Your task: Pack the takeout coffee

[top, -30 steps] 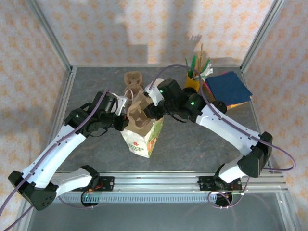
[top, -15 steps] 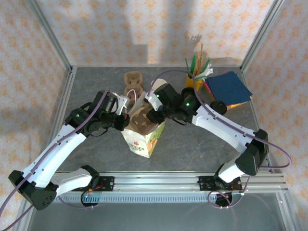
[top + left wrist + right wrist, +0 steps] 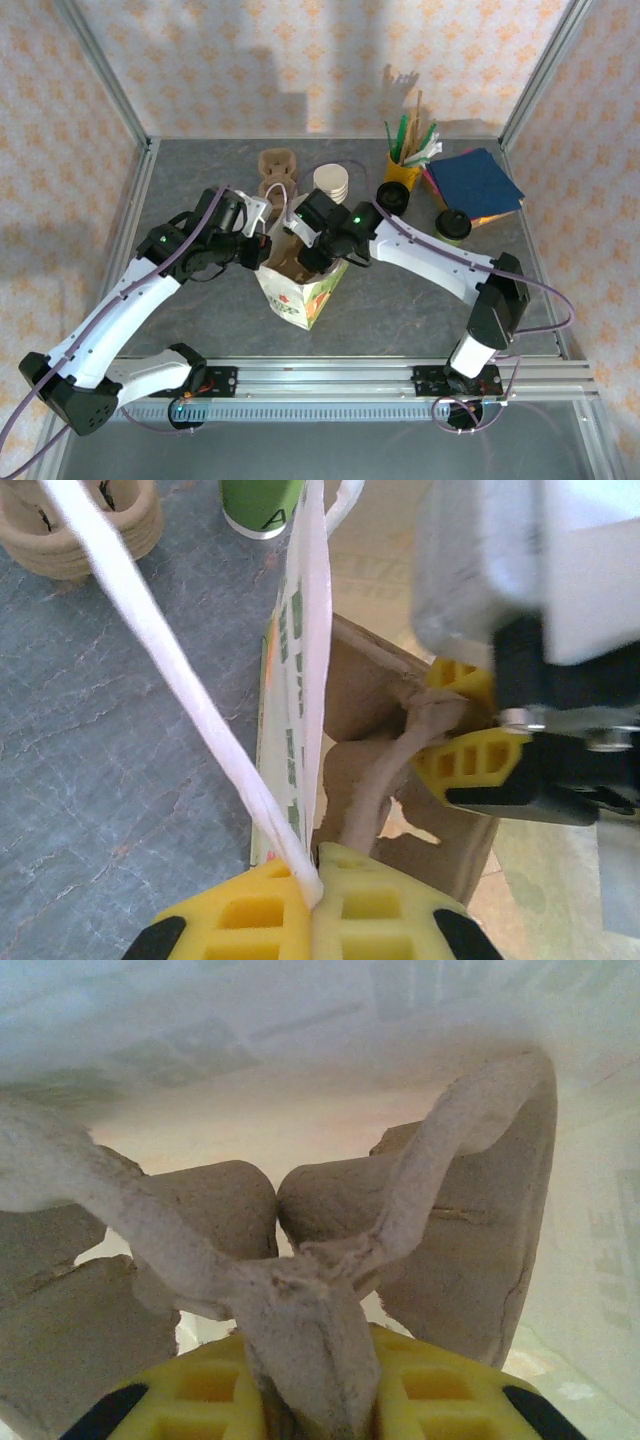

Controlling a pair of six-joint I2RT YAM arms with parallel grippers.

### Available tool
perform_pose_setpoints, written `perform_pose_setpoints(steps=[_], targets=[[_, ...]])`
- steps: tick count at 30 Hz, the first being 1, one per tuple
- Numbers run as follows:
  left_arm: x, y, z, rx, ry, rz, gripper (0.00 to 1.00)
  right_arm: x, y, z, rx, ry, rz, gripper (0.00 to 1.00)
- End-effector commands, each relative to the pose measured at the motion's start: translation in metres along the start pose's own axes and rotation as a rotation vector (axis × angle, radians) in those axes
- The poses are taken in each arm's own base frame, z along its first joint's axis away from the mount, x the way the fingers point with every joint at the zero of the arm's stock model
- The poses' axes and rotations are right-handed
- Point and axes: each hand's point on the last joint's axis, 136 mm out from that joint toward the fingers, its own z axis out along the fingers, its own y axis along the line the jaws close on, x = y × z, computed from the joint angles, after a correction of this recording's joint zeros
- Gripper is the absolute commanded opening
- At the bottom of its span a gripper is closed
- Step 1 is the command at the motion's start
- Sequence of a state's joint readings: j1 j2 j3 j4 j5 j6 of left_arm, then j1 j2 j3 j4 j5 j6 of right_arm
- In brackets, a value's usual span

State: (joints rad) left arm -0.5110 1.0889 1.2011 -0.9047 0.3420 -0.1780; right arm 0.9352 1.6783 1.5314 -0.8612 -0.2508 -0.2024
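Printed white paper bag (image 3: 305,295) stands on the grey marbled table (image 3: 400,300), left gripper (image 3: 315,880) pinched shut on its rim and twisted handle cord. Right wrist view shows right gripper (image 3: 315,1400) inside the bag, clamped on the handle of a rough moulded-pulp cup carrier (image 3: 470,1260). Top view: black-lidded takeout coffee (image 3: 452,225) on the table, well right of the bag.

Found bright, even overhead light in the top view, sharp throughout; noted soft shadows thrown onto the far wall (image 3: 290,80) and fainter ones on the table (image 3: 400,300). Recorded at the left wrist crisp table grain at left, blurred yellow fingers (image 3: 250,920) near, overexposed white arm housing (image 3: 590,560) at right. Logged at the right wrist a hazy glow through the white bag (image 3: 300,1020) and a soft-focus carrier handle (image 3: 300,1330).
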Motion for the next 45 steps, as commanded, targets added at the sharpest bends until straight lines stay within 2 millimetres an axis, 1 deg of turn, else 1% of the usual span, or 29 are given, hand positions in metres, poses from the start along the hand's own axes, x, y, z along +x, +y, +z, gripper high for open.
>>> perform_pose_setpoints(steps=[1, 8, 15, 20, 26, 30, 36, 38, 42, 45], targets=[[-0.011, -0.007, -0.002, 0.029, -0.050, 0.043, 0.00, 0.009, -0.004, -0.002, 0.037, 0.069, 0.017, 0.23], [-0.014, -0.010, -0.002, 0.044, -0.059, 0.056, 0.00, 0.010, -0.001, 0.000, 0.049, 0.108, 0.032, 0.23], [-0.014, -0.013, -0.002, 0.066, -0.077, 0.060, 0.00, 0.019, -0.004, 0.002, 0.071, 0.148, 0.055, 0.24], [-0.014, -0.016, -0.003, 0.084, -0.086, 0.063, 0.00, 0.024, -0.005, 0.008, 0.086, 0.173, 0.063, 0.24], [-0.011, -0.014, 0.000, 0.078, -0.075, 0.063, 0.00, 0.026, -0.005, 0.016, 0.088, 0.199, 0.068, 0.24], [-0.011, -0.014, 0.001, 0.078, -0.075, 0.063, 0.00, 0.027, -0.004, 0.018, 0.094, 0.204, 0.060, 0.27], [-0.009, -0.013, 0.004, 0.074, -0.067, 0.061, 0.00, 0.028, -0.007, 0.021, 0.112, 0.210, 0.058, 0.32], [-0.009, -0.012, 0.005, 0.073, -0.065, 0.060, 0.00, 0.027, -0.006, 0.020, 0.111, 0.206, 0.057, 0.38], [-0.007, -0.012, 0.006, 0.071, -0.058, 0.057, 0.00, 0.019, -0.004, 0.013, 0.103, 0.168, 0.054, 0.55], [-0.007, -0.011, 0.006, 0.066, -0.055, 0.053, 0.00, 0.015, -0.004, 0.007, 0.104, 0.141, 0.053, 0.62]])
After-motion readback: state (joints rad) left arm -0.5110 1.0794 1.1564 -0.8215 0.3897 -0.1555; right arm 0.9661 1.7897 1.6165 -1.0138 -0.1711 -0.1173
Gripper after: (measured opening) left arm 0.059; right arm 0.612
